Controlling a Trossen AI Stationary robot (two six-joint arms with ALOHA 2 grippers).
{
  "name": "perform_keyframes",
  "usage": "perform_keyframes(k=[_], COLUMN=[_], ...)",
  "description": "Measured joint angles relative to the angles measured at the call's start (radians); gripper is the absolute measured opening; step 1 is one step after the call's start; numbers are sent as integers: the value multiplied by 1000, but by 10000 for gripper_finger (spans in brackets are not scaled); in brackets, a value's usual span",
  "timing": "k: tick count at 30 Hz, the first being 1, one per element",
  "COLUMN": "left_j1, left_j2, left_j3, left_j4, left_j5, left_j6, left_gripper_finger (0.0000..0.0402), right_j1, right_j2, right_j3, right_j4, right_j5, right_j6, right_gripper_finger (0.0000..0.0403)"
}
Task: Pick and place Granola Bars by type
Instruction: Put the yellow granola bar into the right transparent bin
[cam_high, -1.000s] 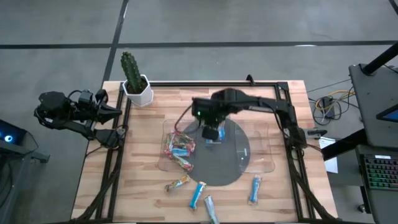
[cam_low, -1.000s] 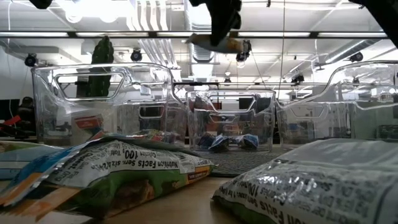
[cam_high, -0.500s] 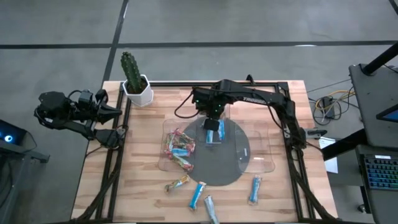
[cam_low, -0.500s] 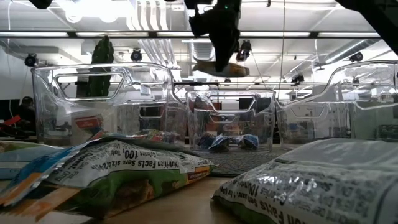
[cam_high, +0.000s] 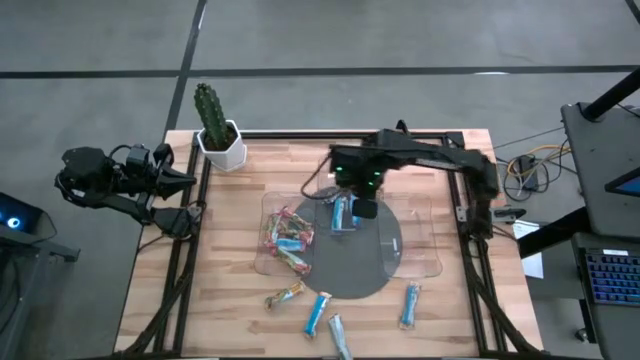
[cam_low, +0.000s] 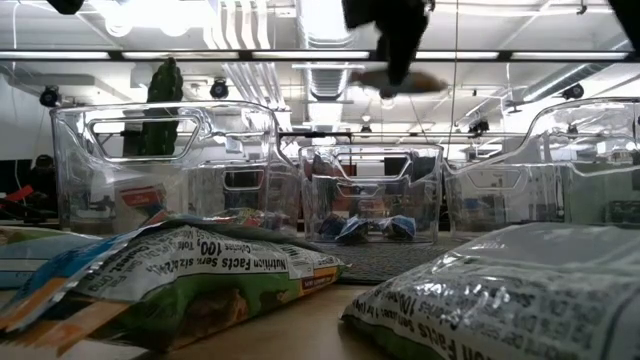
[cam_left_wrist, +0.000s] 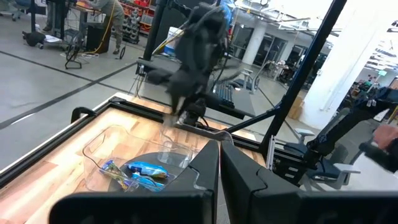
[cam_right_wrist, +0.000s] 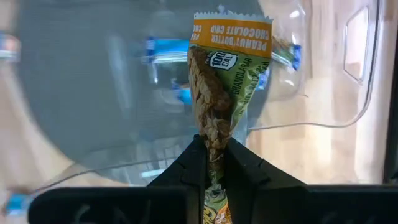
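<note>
The right claw (cam_right_wrist: 211, 155) pinches a green-and-orange granola bar (cam_right_wrist: 227, 87) by one end, its long axis pointing straight out past the fingers.

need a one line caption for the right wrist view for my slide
Right gripper pinches a green-and-orange granola bar above the clear trays, with blue bars below.

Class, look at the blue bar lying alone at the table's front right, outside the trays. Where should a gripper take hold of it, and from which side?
Grip the blue bar across its narrow width at mid-length, coming straight down from above. It lies flat on the table, nearly lengthwise front to back, with bare wood on both long sides, so fingers likely fit there. The crimped ends look too thin to hold well.
</note>
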Motion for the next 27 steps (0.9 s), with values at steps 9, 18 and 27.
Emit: perform_keyframes(k=[9, 18, 27], left_j1=[0, 0, 0], left_j2=[0, 0, 0], left_j3=[0, 0, 0], left_j4=[-1, -1, -1], left_j5=[0, -1, -40], left_j6=[0, 0, 0], left_gripper_finger=[0, 0, 0], right_j1=[66, 136, 192], right_j2=[-331, -516, -552], right_j3=[-255, -535, -758], right_j4=[97, 180, 306], right_j5=[-3, 3, -44], right_j6=[232, 470, 586], right_gripper_finger=[29, 29, 29])
